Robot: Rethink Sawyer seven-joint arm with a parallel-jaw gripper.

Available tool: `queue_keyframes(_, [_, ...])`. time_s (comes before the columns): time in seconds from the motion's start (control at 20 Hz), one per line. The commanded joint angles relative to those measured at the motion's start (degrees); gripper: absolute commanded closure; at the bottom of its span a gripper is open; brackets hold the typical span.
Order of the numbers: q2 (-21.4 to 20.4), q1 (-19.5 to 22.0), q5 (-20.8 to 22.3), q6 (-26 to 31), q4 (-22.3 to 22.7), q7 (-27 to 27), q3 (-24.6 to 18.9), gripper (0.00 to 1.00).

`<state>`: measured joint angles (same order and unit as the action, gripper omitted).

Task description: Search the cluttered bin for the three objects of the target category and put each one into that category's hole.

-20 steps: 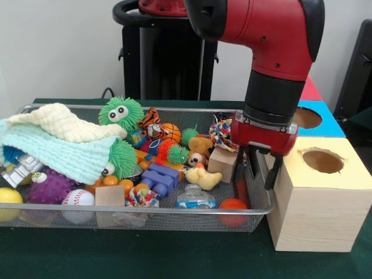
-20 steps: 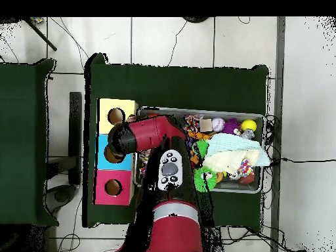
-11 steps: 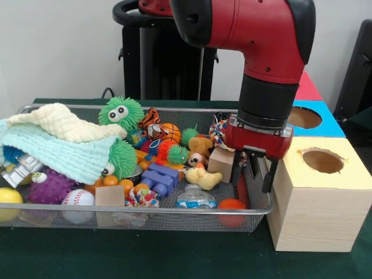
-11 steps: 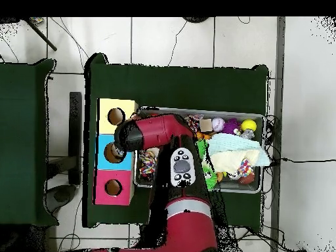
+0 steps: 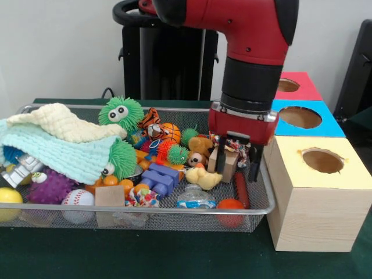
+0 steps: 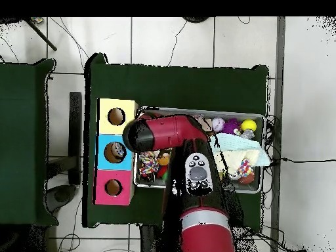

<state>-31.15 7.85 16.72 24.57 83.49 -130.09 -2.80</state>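
Gripper [image 5: 237, 158] hangs low over the bin's [image 5: 174, 211] end nearest the boxes, its two dark fingers [image 5: 253, 164] spread apart with a multicoloured rope toy visible between them; the wooden block [image 5: 224, 163] sits just behind and between them, so either may be the thing being lined up, though contact cannot be told.

Nearest the camera, along the front rim, lie a yellow ball [image 5: 9, 196], a baseball [image 5: 78, 198], a small wood cube [image 5: 109, 195], a clear bottle [image 5: 195, 199] and an orange ball [image 5: 232, 204]. Behind them sit blue bricks [image 5: 161, 176] and a rubber duck [image 5: 203, 176]. Farther back are a green furry toy [image 5: 120, 113] and cloths [image 5: 52, 142] heaped over the far end, probably hiding more toys.

Beside the bin stand the yellow box [image 5: 316, 189], then the blue box [image 5: 302, 119], then the red box [image 5: 290, 86], holes up to take drops. Which category is wanted cannot be told.
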Motion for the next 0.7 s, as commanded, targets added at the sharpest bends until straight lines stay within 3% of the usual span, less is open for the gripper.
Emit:
queue_keyframes(0.05, [-3.3,2.2,2.8,5.3,4.1,6.2,-3.1,0.00])
queue_keyframes(0.3, [-6.2,2.3,3.1,6.3,5.2,5.1,-0.8,0.00])
queue_keyframes(0.45, [-6.7,1.3,4.1,8.1,3.6,6.2,0.1,0.00])
queue_keyframes(0.7, [-3.7,3.2,6.2,8.1,0.2,12.3,-3.5,0.00])
